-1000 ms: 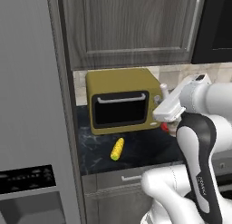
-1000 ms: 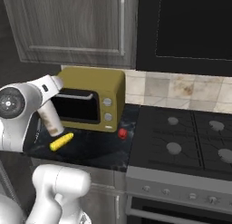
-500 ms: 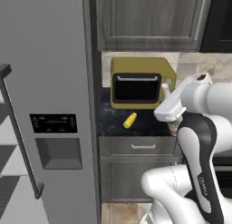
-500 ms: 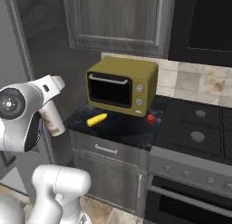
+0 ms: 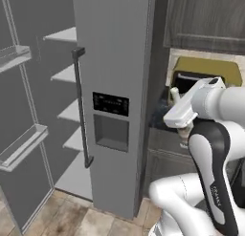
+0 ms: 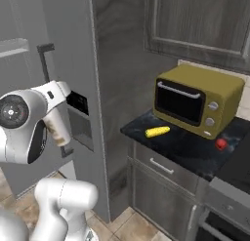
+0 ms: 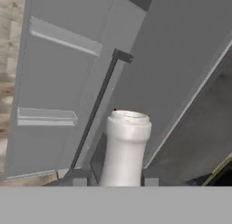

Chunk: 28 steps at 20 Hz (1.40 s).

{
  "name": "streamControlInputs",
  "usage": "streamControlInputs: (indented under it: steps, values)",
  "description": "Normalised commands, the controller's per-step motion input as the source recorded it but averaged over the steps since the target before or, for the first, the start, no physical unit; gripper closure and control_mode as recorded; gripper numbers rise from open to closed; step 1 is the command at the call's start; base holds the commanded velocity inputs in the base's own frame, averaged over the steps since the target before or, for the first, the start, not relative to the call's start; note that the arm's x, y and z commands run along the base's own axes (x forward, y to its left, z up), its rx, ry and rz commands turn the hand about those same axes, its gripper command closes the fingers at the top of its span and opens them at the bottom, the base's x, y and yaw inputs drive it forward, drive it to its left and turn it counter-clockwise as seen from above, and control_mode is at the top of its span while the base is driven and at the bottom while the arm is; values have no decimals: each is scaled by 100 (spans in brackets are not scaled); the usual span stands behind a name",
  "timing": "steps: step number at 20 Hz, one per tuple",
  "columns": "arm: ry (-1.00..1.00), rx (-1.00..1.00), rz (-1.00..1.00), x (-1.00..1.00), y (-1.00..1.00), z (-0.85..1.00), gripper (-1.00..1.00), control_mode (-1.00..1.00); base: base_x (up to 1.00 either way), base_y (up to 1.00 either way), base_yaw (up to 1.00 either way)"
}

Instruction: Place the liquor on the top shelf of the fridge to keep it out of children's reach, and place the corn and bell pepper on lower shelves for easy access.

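Beside the open fridge (image 5: pixel 115 87) I see my gripper (image 7: pixel 115 175) clenched on the bottle (image 7: pixel 124 146); its lower body shows below the gripper.

fridge (image 5: pixel 115 87) closed door: blocks the path at 12 o'clock of the hand view
open side: free room at 9 o'clock, white lower shelves (image 5: pixel 72 111) bare
door bins (image 5: pixel 21 146): jut at far left

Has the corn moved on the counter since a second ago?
No. The corn lies just in front of the yellow toaster oven, as before; its shift in the picture comes from the base driving.
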Motion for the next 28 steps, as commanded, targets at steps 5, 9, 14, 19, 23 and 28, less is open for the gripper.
streamControlInputs:
  steps: [5, 9, 14, 19, 23, 28]
  values:
    - [0, 0, 0, 0, 0, 0, 100, 100, 19, 80, 15]
    - [0, 0, 0, 0, 0, 0, 100, 100, 41, 100, -5]
    - [0, 0, 0, 0, 0, 0, 100, 100, 35, 100, -16]
    - [0, 0, 0, 0, 0, 0, 100, 100, 10, 59, -33]
    - [0, 0, 0, 0, 0, 0, 100, 100, 9, 56, -41]
    - [0, 0, 0, 0, 0, 0, 100, 100, 14, 74, -43]
